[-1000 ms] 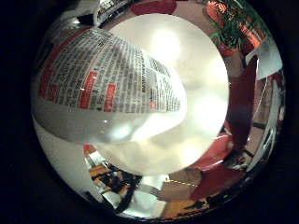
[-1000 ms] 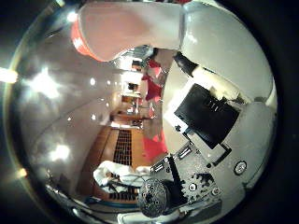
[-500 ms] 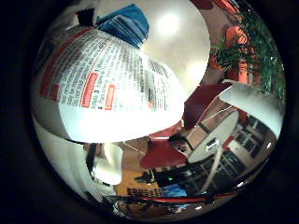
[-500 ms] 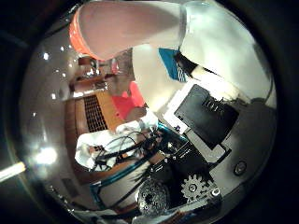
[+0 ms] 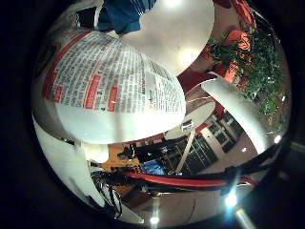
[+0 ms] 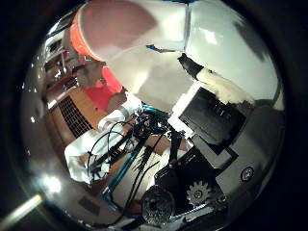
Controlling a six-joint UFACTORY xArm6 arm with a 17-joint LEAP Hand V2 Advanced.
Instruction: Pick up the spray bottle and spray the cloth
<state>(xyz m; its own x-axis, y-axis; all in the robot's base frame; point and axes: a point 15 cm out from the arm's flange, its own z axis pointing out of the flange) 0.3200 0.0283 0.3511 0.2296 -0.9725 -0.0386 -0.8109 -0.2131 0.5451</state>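
Observation:
The white spray bottle (image 5: 109,90), with a printed label of red and black text, fills much of the little finger side view, close to my palm. In the thumb side view its upper part with an orange collar (image 6: 79,36) shows. My hand (image 6: 211,120) is shut on the bottle, with black and white fingers curled against its side. The blue cloth (image 5: 126,12) lies on a white round table (image 5: 181,33) beyond the bottle, and the bottle partly hides it.
Green plants in orange pots (image 5: 248,57) stand beyond the table. A second white tabletop (image 5: 238,109) and a small round table on a pole (image 5: 193,121) are nearby. A teal frame (image 6: 127,161) with equipment sits below the hand.
The whole picture has swung, so my hand has turned and moved away from the table with the bottle in it. The blue cloth has come into view past the bottle.

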